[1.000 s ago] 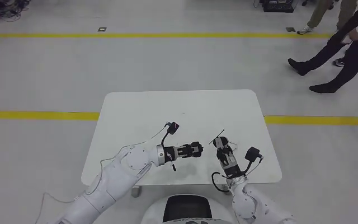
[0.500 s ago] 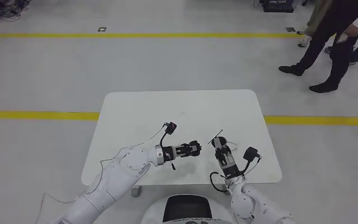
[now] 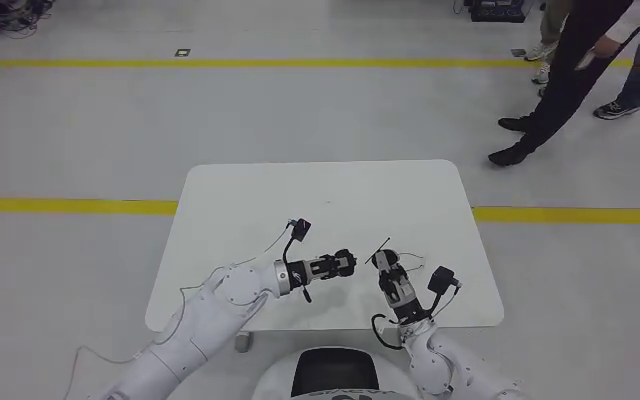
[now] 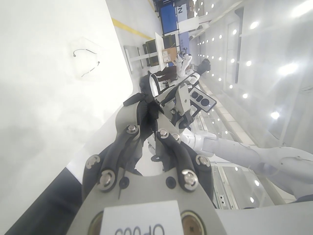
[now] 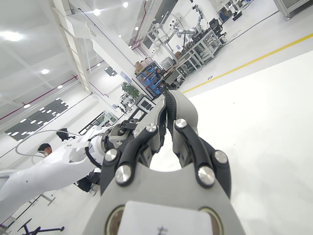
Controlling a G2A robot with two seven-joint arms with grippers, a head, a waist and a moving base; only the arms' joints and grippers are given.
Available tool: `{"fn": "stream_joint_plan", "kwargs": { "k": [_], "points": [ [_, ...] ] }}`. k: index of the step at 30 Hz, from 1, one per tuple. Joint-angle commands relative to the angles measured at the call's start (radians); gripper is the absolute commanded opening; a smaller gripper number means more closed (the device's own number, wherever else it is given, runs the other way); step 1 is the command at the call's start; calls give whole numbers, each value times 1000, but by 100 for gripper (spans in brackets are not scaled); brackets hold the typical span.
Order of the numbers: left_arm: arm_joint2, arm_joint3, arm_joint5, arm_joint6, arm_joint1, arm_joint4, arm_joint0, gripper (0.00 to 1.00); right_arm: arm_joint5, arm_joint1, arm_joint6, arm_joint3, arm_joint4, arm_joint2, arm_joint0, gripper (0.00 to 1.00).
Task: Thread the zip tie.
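Observation:
Above the near part of the white table (image 3: 300, 190) my two grippers face each other a short way apart. My right gripper (image 3: 381, 266) (image 5: 167, 100) is shut on a thin black zip tie (image 3: 381, 249) (image 5: 163, 86), whose free end sticks up past the fingertips. My left gripper (image 3: 346, 263) (image 4: 144, 107) is shut too, and a thin black strip (image 4: 121, 184) trails back from between its fingers toward the wrist. Whether both hold one and the same tie I cannot tell. In the right wrist view the left gripper (image 5: 137, 123) sits just behind my right fingertips.
A small clear bag (image 4: 85, 59) with a thin dark wire inside lies on the table just to the right of the right gripper's fingers, near the right side. The table's near edge (image 3: 330, 328) runs just under the right wrist. A person's legs (image 3: 560, 90) show far off on the floor.
Both grippers have drifted slightly left, staying about the same distance apart. The zip tie stays in the right gripper.

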Motion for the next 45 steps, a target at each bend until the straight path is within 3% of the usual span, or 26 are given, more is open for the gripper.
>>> {"fn": "stream_joint_plan", "kwargs": {
  "k": [1,45],
  "points": [
    [1,-5,0,1,-1,5,0,0,0,0,-3,0,-6,-2,2,0],
    [1,-5,0,1,-1,5,0,0,0,-61,18,33,-57,46,-13,0]
  ]
}}
